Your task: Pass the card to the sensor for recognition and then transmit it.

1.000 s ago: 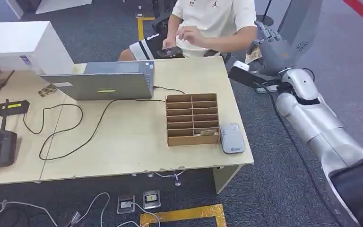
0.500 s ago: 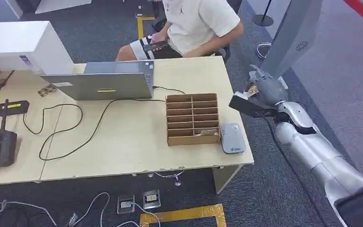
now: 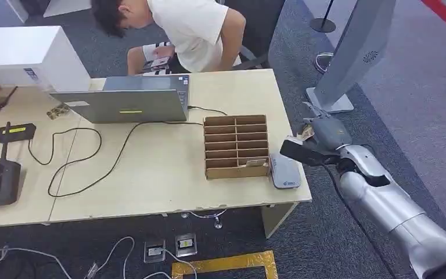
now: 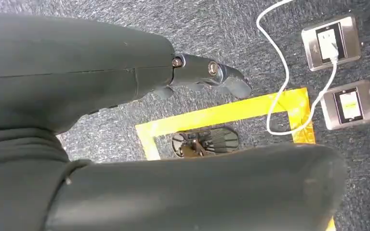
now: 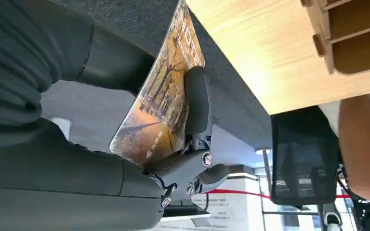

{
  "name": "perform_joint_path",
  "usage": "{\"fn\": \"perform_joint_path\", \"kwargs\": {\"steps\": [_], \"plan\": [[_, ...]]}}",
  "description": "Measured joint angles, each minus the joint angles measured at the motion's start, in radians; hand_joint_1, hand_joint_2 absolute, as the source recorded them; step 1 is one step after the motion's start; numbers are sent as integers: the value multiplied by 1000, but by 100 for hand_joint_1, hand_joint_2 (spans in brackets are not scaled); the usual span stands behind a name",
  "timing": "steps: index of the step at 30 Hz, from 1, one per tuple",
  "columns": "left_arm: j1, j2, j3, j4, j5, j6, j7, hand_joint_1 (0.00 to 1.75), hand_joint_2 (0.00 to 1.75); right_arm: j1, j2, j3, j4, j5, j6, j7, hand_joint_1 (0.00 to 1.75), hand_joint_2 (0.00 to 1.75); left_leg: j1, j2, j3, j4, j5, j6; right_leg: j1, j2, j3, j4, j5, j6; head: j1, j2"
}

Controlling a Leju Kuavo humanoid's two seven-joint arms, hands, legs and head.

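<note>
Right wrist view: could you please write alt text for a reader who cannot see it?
The right robot hand holds a card printed with an autumn street scene, a dark finger pressed across its face. Beyond it lie the light wooden table, a corner of the cardboard compartment box and a black chair.

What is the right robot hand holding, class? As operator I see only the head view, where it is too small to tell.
Observer: The right wrist view shows the right robot hand pinching a card printed with an autumn street scene.
Operator: And the left robot hand?
Observer: The left wrist view shows the left robot hand hanging above carpet, near yellow floor tape; I see nothing in it.
</note>
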State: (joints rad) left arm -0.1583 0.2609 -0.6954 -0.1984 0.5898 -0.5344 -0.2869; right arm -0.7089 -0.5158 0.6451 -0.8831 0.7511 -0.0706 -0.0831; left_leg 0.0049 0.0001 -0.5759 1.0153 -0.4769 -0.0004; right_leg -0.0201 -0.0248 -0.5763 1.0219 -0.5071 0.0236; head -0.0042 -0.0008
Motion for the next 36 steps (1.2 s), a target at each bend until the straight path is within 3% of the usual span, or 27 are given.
{"fn": "perform_joint_path", "kwargs": {"steps": [16, 36], "plan": [[-11, 0, -29, -8, 1, 0, 0, 0, 0, 28, 36, 15, -13, 24, 29, 15, 175, 175, 0, 0, 0, 0, 0, 0, 0, 0, 0, 0, 0, 0, 0, 0], [-11, 11, -51, -14, 7, 0, 0, 0, 0, 46, 55, 14, 68, 24, 23, 2, 175, 175, 0, 0, 0, 0, 0, 0, 0, 0, 0, 0, 0, 0, 0, 0]]}}
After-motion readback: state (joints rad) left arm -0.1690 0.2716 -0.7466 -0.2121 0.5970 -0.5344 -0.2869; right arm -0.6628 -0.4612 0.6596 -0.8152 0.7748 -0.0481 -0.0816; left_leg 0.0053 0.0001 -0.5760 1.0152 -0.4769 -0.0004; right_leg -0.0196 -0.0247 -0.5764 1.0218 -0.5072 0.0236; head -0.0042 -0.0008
